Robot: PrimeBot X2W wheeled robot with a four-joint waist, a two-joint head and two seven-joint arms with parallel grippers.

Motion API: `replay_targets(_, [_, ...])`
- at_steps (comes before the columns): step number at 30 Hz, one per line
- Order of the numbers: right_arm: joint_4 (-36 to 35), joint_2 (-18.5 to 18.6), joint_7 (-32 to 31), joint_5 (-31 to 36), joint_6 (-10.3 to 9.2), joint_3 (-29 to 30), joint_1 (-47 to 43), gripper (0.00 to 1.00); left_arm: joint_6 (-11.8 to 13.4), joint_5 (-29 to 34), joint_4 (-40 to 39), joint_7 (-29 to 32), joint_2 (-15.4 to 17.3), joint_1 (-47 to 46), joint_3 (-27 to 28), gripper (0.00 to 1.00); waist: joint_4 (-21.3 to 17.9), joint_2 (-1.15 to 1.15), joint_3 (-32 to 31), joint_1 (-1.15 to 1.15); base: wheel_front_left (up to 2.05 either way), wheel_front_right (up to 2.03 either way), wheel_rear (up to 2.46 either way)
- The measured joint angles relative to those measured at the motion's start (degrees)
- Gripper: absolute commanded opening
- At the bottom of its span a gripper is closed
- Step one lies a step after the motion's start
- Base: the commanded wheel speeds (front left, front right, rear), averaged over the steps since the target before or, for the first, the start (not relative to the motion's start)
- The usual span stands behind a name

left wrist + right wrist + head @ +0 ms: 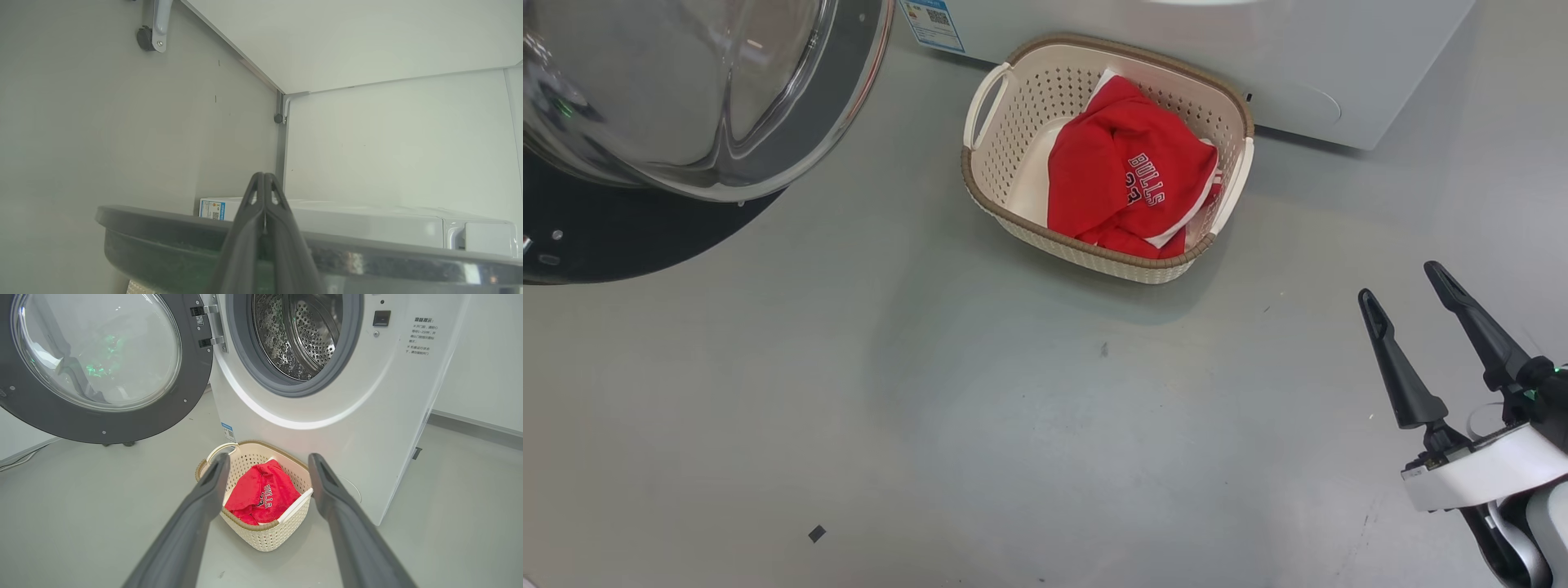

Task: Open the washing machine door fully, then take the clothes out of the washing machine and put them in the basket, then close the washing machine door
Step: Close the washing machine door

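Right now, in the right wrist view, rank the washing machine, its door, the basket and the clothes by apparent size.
1. washing machine
2. washing machine door, slightly nearer the camera
3. basket
4. clothes, lying inside the basket

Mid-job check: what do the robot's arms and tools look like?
The right tool has two long, tapering black fingers with slotted tips, on a black mount with green lights and a white wrist housing. The left tool has the same shape in dark grey.
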State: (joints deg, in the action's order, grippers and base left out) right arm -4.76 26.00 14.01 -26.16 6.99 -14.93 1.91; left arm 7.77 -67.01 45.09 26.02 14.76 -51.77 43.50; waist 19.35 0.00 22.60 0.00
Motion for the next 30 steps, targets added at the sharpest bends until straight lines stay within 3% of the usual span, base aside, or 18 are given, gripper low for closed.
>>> replay_targets(30, [2.6, -2.8, 0.0, 0.0, 0.0, -2.5, 0.0, 1.0, 0.0, 0.1, -0.9, 19.2, -1.2, 2.6, -7.8, 0.0, 1.3, 0.0, -5.3, 0.0, 0.0, 0.0, 0.0])
